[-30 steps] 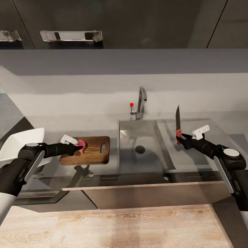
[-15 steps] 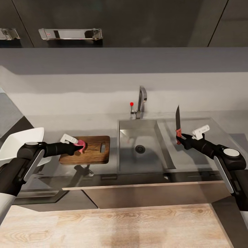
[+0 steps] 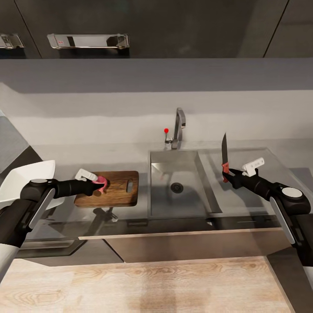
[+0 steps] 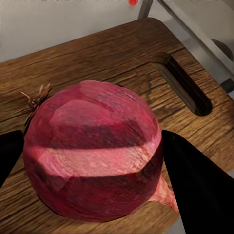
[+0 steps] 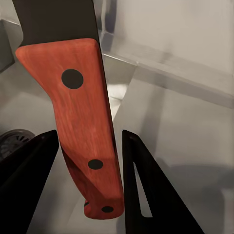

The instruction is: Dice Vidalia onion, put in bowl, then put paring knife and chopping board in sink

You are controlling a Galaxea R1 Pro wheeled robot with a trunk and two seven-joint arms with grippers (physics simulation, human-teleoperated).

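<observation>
Right hand [image 3: 227, 175] pinches the red-brown handle of the paring knife [image 3: 224, 153], blade upright, tip up, above the steel drainboard [image 3: 243, 191] of the sink [image 3: 174, 204]. Left hand [image 3: 99, 184], its dark fingers [image 4: 192, 180] closed against either side of the red onion [image 4: 92, 156], holds it low over or on the chopping board [image 3: 119, 193]; contact with the wood cannot be told. The board lies on the grey worktop [image 3: 65, 213], long axis parallel to its front edge, across the basin from the knife, so the cut probably needs the right arm to cross leftward. White bowl [image 3: 21, 180] stands beyond the left arm.
</observation>
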